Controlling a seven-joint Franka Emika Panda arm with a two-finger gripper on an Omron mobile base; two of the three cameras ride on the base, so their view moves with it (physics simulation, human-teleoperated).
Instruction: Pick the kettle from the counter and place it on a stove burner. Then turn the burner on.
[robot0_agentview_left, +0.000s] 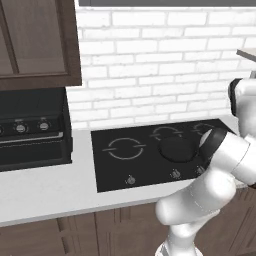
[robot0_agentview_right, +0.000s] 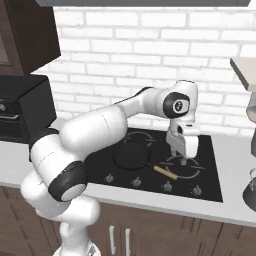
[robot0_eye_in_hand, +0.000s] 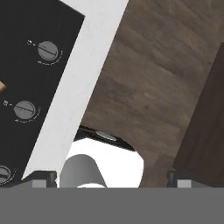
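**A:** Which step of the task is in hand here?

**B:** The first one, I think: the reach for the kettle. The fingers stand as wide apart as they go and hold nothing. In the hand view there is no object between the two tips.

**A:** And where is the kettle?

**B:** In the right base view, a dark rounded body is cut off by the right edge. It stands on the pale surface, to the right of the cooktop. I take it for the kettle, but so little of it shows that I am not sure. It is well apart from the fingers, which hang over the right part of the cooktop.

**A:** What does the next move need?

**B:** The arm should swing to its right, bring the open fingers over the kettle's handle, go down, and close. The handle is said to be thin, so the fingers must be well centred on it. The burner and its knob come later.

**A:** Do the views show different things?

**B:** Yes. The left base view shows the large ring burner with nothing on it, and a dark pan just beside it. The right base view also shows the pan's wooden handle, near the fingers. The hand view looks at the front knobs and past the edge of the surface to the wooden floor.
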